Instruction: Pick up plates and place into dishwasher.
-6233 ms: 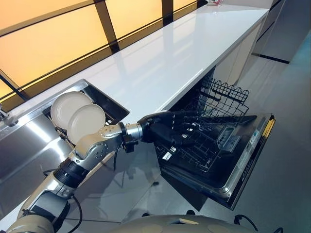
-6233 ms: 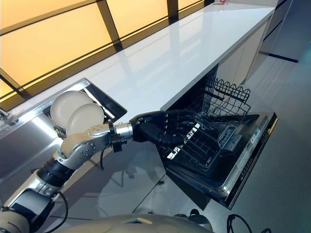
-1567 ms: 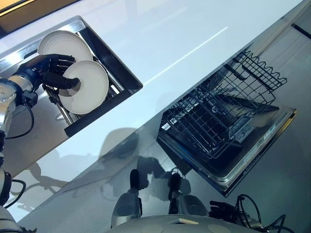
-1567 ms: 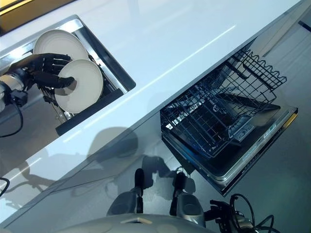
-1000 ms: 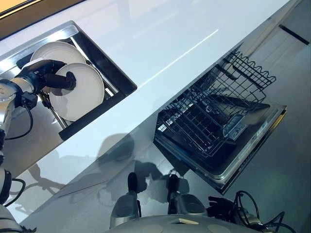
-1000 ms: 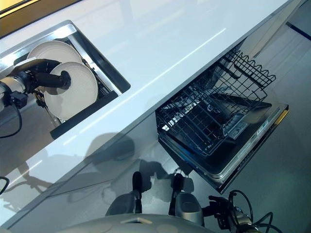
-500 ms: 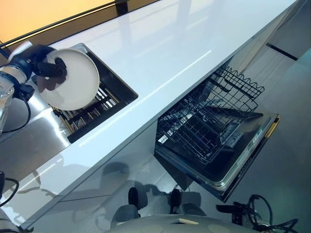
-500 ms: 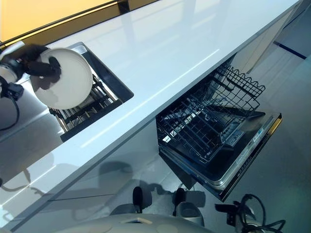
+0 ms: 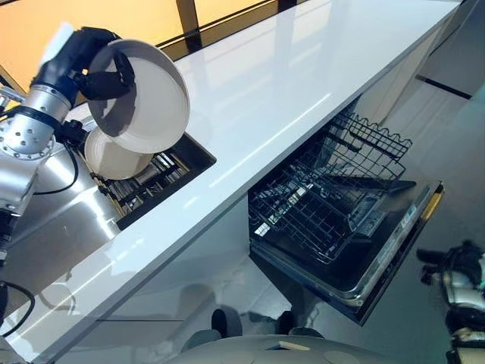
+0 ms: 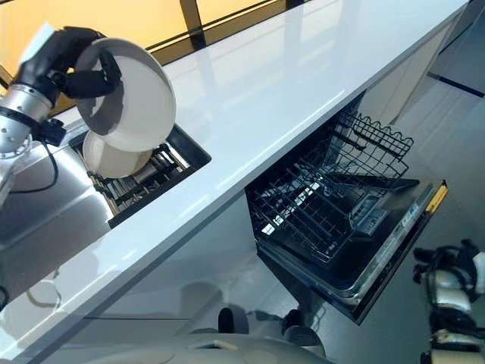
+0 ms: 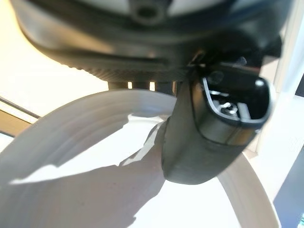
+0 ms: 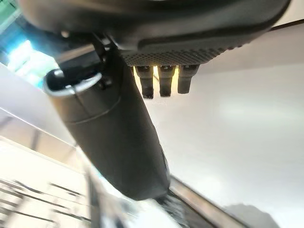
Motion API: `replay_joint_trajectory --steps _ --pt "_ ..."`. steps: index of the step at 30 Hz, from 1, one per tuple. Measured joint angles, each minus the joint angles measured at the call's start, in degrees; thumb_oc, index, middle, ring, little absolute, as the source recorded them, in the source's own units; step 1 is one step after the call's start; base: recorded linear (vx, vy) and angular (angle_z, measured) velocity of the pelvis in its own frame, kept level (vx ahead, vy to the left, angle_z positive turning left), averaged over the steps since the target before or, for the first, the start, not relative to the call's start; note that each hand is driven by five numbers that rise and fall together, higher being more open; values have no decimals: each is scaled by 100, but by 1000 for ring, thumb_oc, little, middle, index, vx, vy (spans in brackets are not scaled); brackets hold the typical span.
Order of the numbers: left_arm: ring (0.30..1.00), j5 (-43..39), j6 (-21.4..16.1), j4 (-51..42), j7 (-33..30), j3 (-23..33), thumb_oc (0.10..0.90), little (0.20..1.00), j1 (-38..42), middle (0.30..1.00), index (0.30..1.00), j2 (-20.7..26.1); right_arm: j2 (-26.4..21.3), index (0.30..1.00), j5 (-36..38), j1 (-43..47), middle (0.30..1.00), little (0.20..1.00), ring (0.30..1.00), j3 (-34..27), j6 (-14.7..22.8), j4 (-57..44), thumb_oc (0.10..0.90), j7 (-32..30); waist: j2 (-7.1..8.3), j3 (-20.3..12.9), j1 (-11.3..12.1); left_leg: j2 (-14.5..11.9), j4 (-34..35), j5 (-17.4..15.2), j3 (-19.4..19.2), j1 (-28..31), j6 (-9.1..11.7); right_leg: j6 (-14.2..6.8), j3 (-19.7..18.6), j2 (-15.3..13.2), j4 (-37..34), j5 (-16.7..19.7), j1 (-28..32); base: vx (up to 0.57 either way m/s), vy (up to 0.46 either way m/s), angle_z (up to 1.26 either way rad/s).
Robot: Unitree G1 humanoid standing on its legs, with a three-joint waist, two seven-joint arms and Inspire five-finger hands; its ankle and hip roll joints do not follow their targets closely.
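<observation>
Left hand [image 9: 79, 57] raised above the sink area, fingers [image 9: 114, 76] curled over the rim of a white plate [image 9: 148, 98], thumb pressed on its face. Plate held tilted, clear of the rack, above and just in front of a second white plate [image 9: 114, 158] standing upright in the dark dish rack [image 9: 163, 178] set into the steel sink [image 9: 53, 250]. Left wrist view: thumb [image 11: 209, 128] lying across the plate's inner surface, rim curving round below; contact confirmed there, fingers behind the plate hidden.

White tabletop [image 9: 303, 76] running from the sink towards the far end. Below its edge, dishwasher door [image 9: 394, 250] folded down, lower wire rack [image 9: 326, 205] pulled out over it, well apart from the held plate.

Right wrist view: right hand [image 12: 118, 137] seen from close, thumb extended, fingers [image 12: 161, 78] straight and short in view, nothing between them. Right hand [image 10: 447, 292] also at the lower right of the eye views, beside the dishwasher door.
</observation>
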State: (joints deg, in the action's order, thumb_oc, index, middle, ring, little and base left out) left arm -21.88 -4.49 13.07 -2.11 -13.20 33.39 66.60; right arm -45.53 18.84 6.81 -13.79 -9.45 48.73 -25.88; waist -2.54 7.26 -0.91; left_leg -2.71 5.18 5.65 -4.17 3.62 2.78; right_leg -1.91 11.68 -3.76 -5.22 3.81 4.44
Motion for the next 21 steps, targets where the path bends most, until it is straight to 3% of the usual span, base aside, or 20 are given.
replay_joint_trajectory --steps 2,4,7,8,16,21 --pt "300 -73 -4 -82 -161 298 100 200 -318 300 300 -174 -318 900 22 -192 900 900 900 -194 134 -617 800 -291 7 3 -12 -7 -2 -3 -7 4 -4 1 -33 13 1 0 -9 -52 8 -5" --pt "300 -71 27 -178 -257 760 100 200 -773 300 300 -560 -271 900 19 -450 900 900 900 -357 136 -1969 800 -505 3 3 -144 -10 10 -9 -13 16 -7 0 -56 16 0 0 -10 -48 23 -8" --pt "300 -55 70 -218 -260 921 100 200 -1155 300 300 -1046 276 900 -265 -533 900 900 900 -314 305 -3846 800 -575 46 24 -297 -31 20 -22 -90 78 -1 1 -190 33 -2 1 -11 -26 34 -18" --pt "300 -46 72 -227 -208 920 100 200 -1244 300 300 -1177 485 900 -411 -529 900 900 900 -130 517 -4264 800 -524 63 35 -365 -26 21 -26 -115 81 -8 -3 -217 30 -2 3 -17 -8 16 -16" --pt "300 -56 56 -401 -70 924 100 200 -1311 300 300 -1407 745 900 -395 -650 900 900 900 157 1055 -4510 800 316 80 45 -373 0 9 -70 -226 127 -33 -27 -318 6 -2 20 -24 1 -6 -6" --pt "300 -59 -22 -783 -69 923 100 200 -1312 300 300 -1803 746 900 194 -606 900 900 900 520 1270 -4965 800 1502 86 50 -383 -11 14 -89 -272 144 -26 -28 -334 12 -3 18 -27 -1 -16 -3"
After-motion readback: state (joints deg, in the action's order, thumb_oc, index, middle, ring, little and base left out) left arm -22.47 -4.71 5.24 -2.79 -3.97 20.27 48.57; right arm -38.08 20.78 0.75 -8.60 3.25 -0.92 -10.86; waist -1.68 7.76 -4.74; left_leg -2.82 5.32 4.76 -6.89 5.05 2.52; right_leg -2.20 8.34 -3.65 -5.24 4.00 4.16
